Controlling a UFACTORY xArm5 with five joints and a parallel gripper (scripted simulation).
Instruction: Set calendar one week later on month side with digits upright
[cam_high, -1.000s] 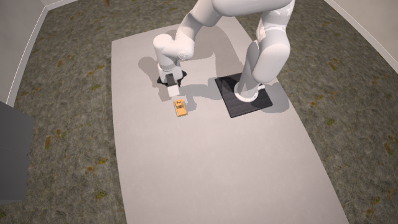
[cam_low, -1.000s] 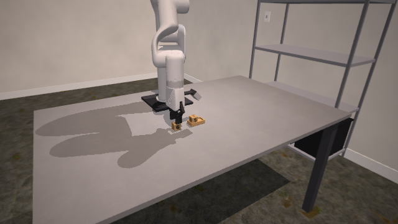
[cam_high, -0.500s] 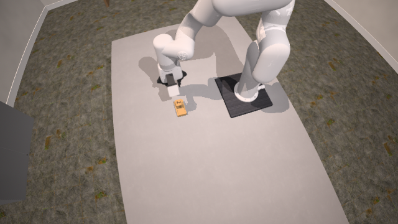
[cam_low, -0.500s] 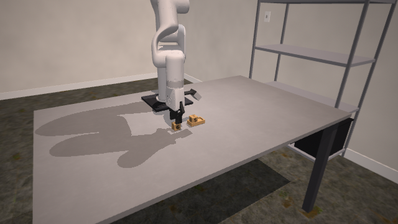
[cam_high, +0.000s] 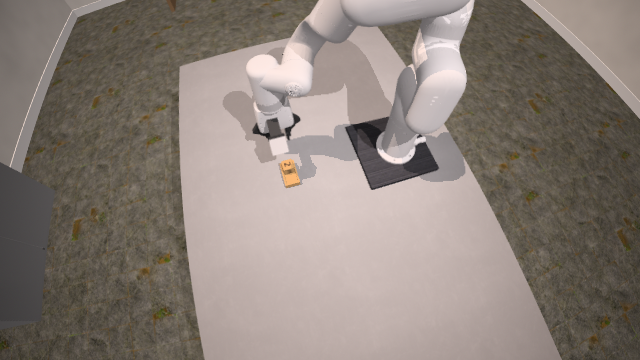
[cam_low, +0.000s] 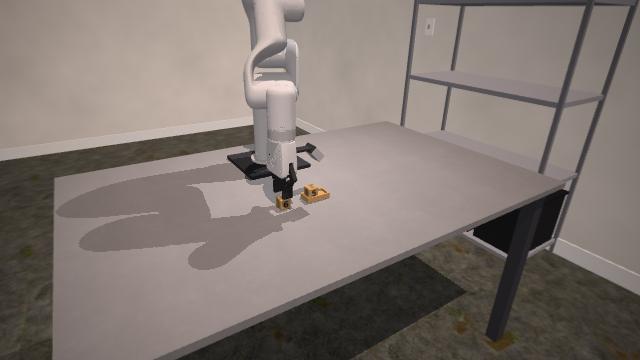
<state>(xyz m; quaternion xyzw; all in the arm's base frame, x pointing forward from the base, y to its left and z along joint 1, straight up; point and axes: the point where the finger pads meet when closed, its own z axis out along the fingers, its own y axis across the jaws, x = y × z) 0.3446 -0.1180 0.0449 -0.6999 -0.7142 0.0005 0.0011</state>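
Observation:
The small orange tray (cam_high: pixel 290 174) lies flat on the table, in front of the arm's black base plate; it also shows in the exterior view (cam_low: pixel 315 195). One orange cube (cam_low: pixel 311 190) (cam_high: pixel 287 165) stands in the tray's end, showing a 5 on its side and a 2 on top. The second cube (cam_low: pixel 283 203) stands on the table just left of the tray, showing a 6. My gripper (cam_low: pixel 287 194) points straight down right over this cube, fingers half apart, tips at its top edge. In the top view the gripper (cam_high: pixel 278 145) hides this cube.
The arm's black base plate (cam_high: pixel 391 152) sits to the right of the tray. A metal shelf rack (cam_low: pixel 505 90) stands beyond the table's far right edge. A dark cabinet (cam_high: pixel 22 250) stands on the floor to the left.

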